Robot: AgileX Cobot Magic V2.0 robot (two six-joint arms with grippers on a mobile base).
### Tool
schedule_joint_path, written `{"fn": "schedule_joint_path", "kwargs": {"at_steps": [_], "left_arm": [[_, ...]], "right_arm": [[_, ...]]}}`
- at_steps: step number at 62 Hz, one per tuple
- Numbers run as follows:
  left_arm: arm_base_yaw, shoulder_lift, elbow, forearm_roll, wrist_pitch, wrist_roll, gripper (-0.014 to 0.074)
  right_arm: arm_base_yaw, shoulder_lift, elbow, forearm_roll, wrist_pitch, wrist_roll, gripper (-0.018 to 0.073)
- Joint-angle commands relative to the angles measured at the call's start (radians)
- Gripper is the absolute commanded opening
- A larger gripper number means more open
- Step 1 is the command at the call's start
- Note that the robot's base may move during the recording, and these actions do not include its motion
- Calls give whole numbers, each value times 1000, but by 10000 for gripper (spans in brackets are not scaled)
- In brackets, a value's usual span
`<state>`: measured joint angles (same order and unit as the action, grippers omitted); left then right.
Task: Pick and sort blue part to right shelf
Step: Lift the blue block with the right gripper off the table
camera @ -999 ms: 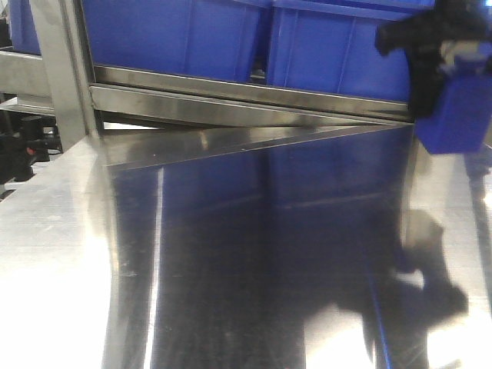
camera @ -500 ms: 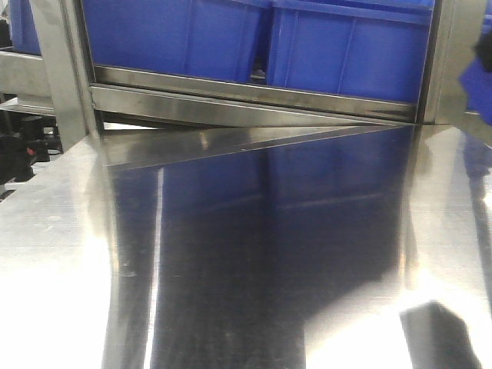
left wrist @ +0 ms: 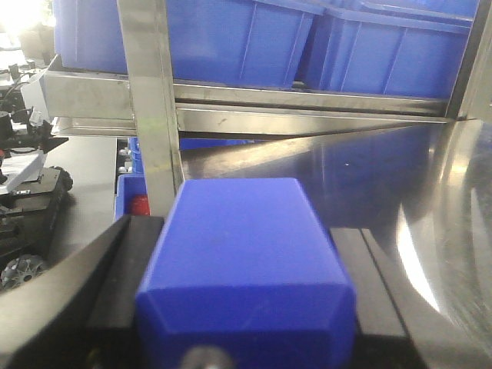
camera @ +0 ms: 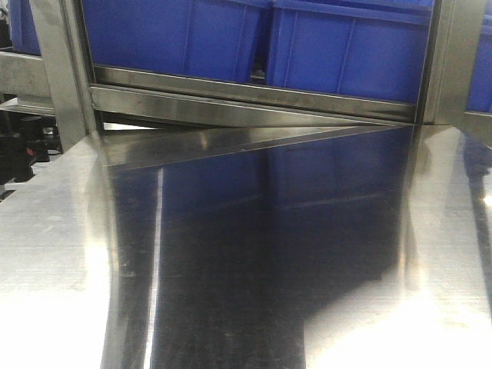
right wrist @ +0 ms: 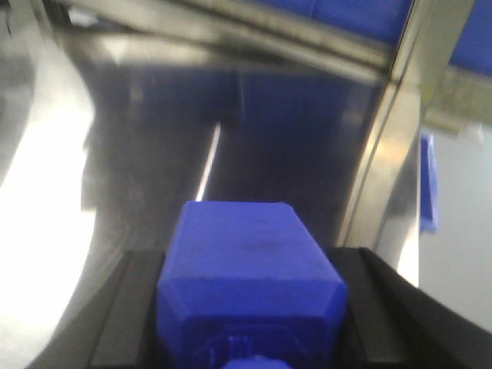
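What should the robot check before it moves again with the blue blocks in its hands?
1. Right gripper holds the blue part: ok, it sits between both black fingers.
2. Left gripper holds the second blue block: ok, it is squeezed the same way.
3. Steel tabletop has nothing lying in the way: ok in the front view.
4. Free spot on the right shelf: cannot tell, only its post and some blue edges show.
5. Room between the arms and the rack: cannot tell, neither arm shows in the front view.
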<state>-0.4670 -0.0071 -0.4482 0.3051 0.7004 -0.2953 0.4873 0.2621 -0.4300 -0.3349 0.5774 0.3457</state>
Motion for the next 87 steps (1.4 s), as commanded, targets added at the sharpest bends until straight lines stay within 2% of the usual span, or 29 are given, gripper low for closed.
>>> {"fn": "schedule_joint_path", "kwargs": {"at_steps": [1, 17, 87], "left_arm": [[0, -16, -28, 15, -88, 2, 332], [0, -16, -28, 15, -88, 2, 332], [0, -16, -28, 15, -87, 2, 332]], "right_arm": [[1, -67, -26, -34, -85, -38, 253], [0, -185, -47, -37, -95, -72, 253], [0, -186, -47, -38, -113, -72, 253]]}}
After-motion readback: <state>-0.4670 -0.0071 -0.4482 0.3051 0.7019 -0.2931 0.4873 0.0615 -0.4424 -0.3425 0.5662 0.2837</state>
